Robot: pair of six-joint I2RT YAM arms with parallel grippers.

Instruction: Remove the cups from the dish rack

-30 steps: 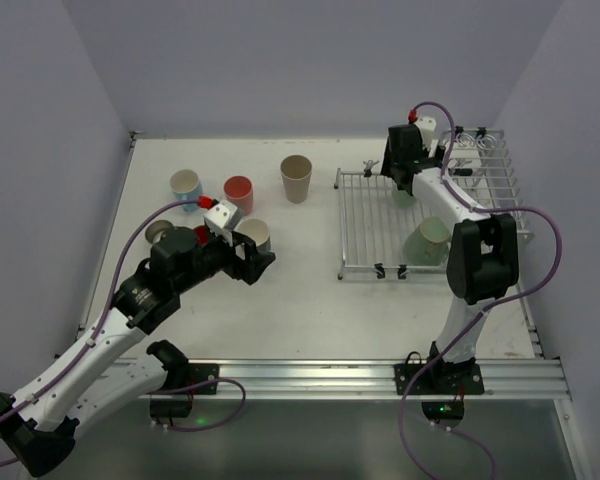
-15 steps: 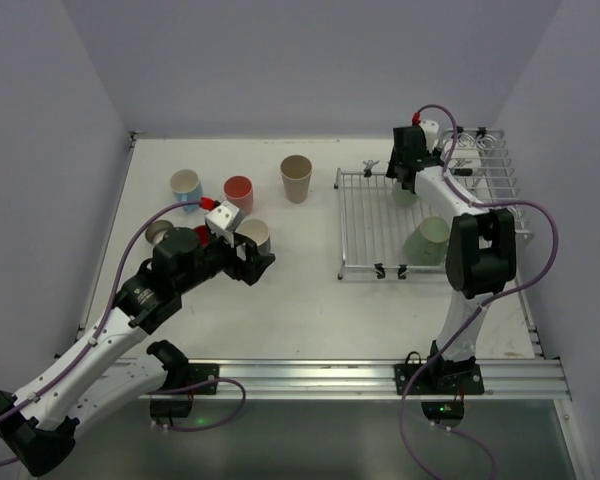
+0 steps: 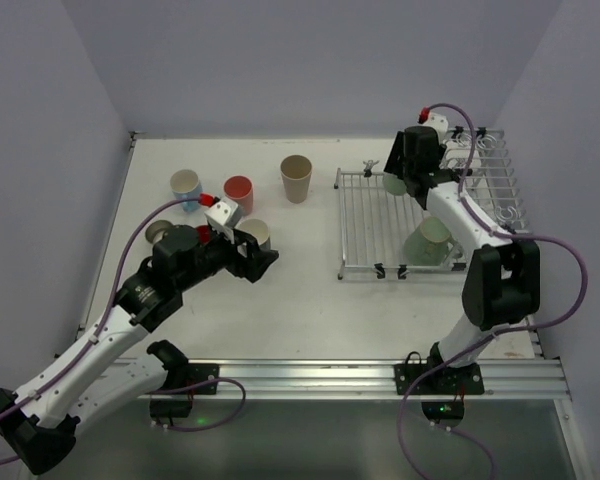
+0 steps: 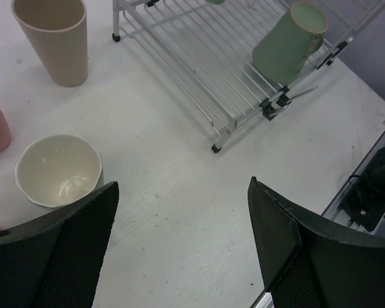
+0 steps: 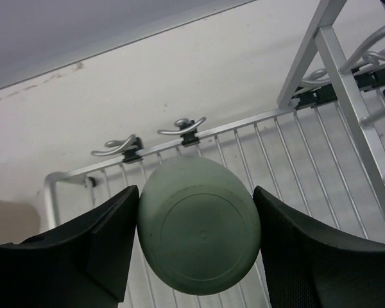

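Note:
My right gripper [image 3: 404,180] is shut on a sage green cup [image 3: 395,184], bottom toward the wrist camera [image 5: 199,224], held over the far left part of the silver wire dish rack [image 3: 368,225]. The rack bars show under it in the right wrist view [image 5: 301,147]. A second green mug [image 3: 427,242] stands upside down at the rack's near right, also in the left wrist view [image 4: 287,42]. My left gripper [image 3: 261,262] is open and empty over bare table [image 4: 183,244], beside a cream cup [image 4: 58,170].
On the table left of the rack stand a beige tumbler [image 3: 296,177], a pink cup [image 3: 238,190], a light blue cup [image 3: 186,184], the cream cup [image 3: 254,235] and a dark cup [image 3: 161,233]. Upright wire loops [image 3: 488,170] rise at the rack's far right.
My right gripper has closed on the green cup and risen slightly, and the arm's elbow has swung right and nearer. The left arm has barely moved.

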